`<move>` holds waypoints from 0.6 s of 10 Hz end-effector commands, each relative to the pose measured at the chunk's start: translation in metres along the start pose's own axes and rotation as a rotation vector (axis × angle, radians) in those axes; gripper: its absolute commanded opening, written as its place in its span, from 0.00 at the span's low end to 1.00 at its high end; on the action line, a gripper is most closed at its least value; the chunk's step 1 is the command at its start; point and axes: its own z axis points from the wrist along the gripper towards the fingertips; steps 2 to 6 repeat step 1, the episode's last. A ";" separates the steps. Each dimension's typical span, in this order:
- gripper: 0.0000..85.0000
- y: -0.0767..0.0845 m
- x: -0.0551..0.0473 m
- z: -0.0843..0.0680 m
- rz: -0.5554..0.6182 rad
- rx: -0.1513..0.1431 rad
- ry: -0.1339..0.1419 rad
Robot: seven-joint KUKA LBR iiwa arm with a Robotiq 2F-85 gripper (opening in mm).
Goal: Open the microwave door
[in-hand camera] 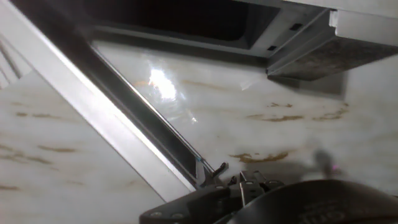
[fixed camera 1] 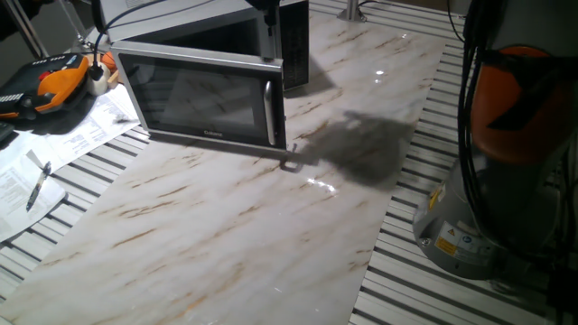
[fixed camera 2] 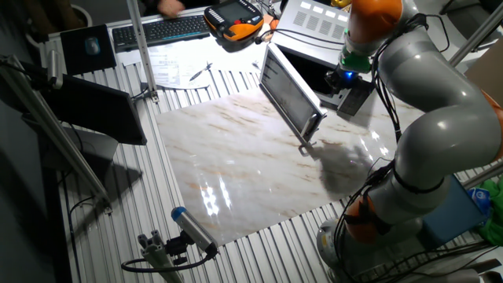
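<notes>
Microwave (fixed camera 1: 291, 45): silver-grey countertop oven at the far end of the marble-patterned tabletop (fixed camera 1: 226, 235); cavity exposed.

Microwave door (fixed camera 1: 203, 97): swung well out from the cavity, hinged on the side away from the arm, dark glass facing one fixed camera; vertical bar handle (fixed camera 1: 270, 114) at its free edge.

Gripper (fixed camera 2: 346, 79): at the open front of the cavity, beside and behind the door's free edge; fingertips hidden in every view, so whether they are apart or together cannot be told.

Surroundings: orange-and-black teach pendant (fixed camera 1: 50, 81) and loose printed papers (fixed camera 1: 54, 149) with a pen (fixed camera 1: 38, 185) beyond the door's hinged side; keyboard (fixed camera 2: 161, 30) farther off; a slatted bench (fixed camera 1: 424, 280) around the marble sheet.

View differences: the other fixed view alone shows the grey-and-orange arm (fixed camera 2: 428, 118) reaching over the microwave. The hand view alone shows the door's inner frame (in-hand camera: 118, 118) running diagonally and the cavity's lower sill (in-hand camera: 186, 34), with the marble between them.
</notes>
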 end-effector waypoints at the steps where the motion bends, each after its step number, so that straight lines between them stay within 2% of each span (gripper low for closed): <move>1: 0.00 -0.001 0.000 0.000 -0.033 -0.019 0.005; 6: 0.00 -0.001 0.000 0.000 -0.033 -0.019 0.005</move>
